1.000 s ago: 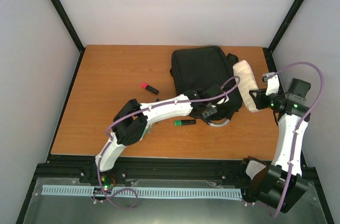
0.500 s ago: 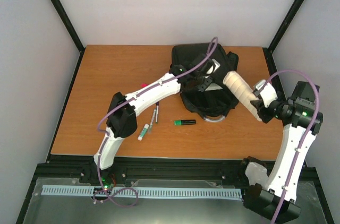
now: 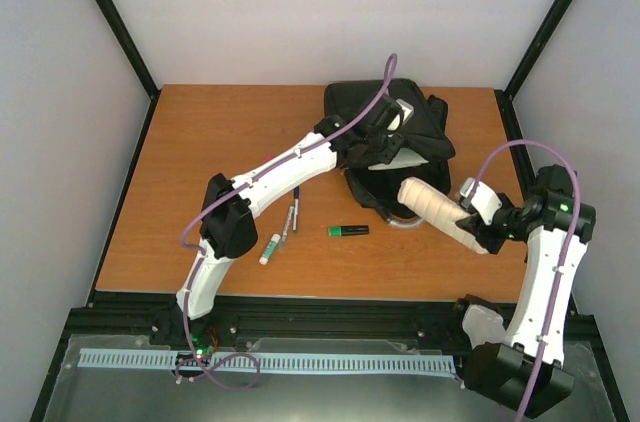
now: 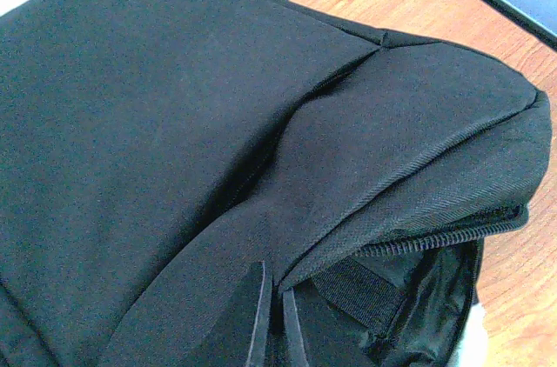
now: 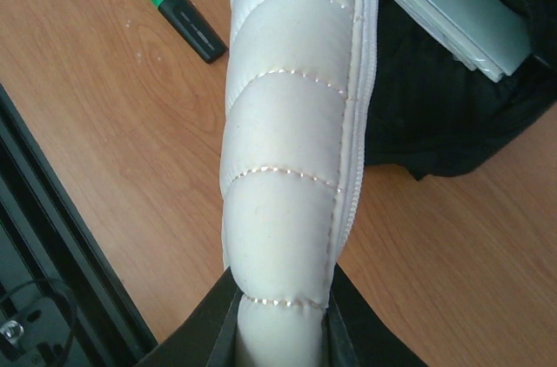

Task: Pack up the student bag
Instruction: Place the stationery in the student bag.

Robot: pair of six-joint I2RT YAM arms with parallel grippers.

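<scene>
From above, we see the student bag at the back of the table, right of centre, its top raised under the left gripper. To its right the right gripper holds one white quilted pouch just short of the bag's near edge. At least four loose writing things lie on the wood to the bag's near left, among them one green highlighter, one dark pen and one white marker.

At the left wrist, we see the jaws pressed together on a fold of the bag's black fabric, and a zip opening gaping to the right of them.

At the right wrist, the jaws are clamped on the end of the pouch, which reaches out over the wood towards the bag. One grey-white flat item lies in the bag's mouth; what it is we cannot tell.

We judge the packing partly done. One item seems to be inside, the pouch is in hand but not yet in, and the loose writing things are left on the table. In all we count one bag and one pouch.
</scene>
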